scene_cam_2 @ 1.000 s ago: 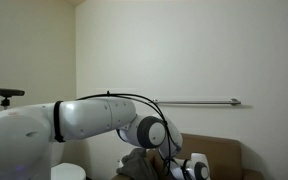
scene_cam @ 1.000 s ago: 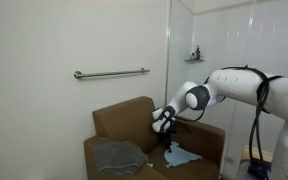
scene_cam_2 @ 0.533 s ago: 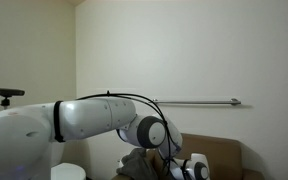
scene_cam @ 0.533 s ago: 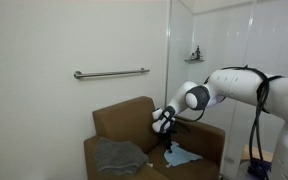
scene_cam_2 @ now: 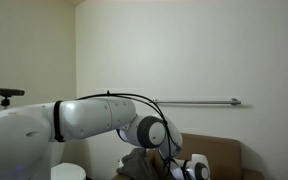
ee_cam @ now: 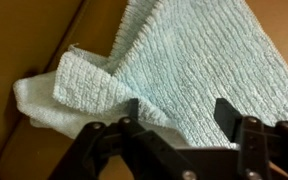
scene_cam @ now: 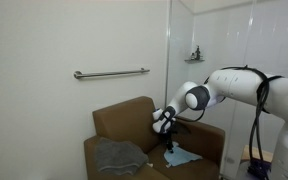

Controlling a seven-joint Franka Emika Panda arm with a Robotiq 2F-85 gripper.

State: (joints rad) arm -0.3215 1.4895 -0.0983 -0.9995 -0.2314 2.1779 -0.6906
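Exterior view, left to right: grab rail (scene_cam: 111, 73) on the wall, then a grey towel (scene_cam: 117, 155) bunched on the left half of the brown seat (scene_cam: 124, 118). Next is my pincer (scene_cam: 169, 147), pointing down at the pale blue cloth (scene_cam: 182, 157) on the seat's right half. Towel and cloth lie apart. My arm (scene_cam: 234, 85) reaches in from the right.

Wrist view: bare brown seat at left, then the cloth's folded-over corner (ee_cam: 82, 85). The main spread of waffle-textured cloth fills the middle and right. My fingers (ee_cam: 227, 115) stand apart, one each side of a patch of cloth, right above it. Can't tell if the tips touch the fabric. Nothing clamped.
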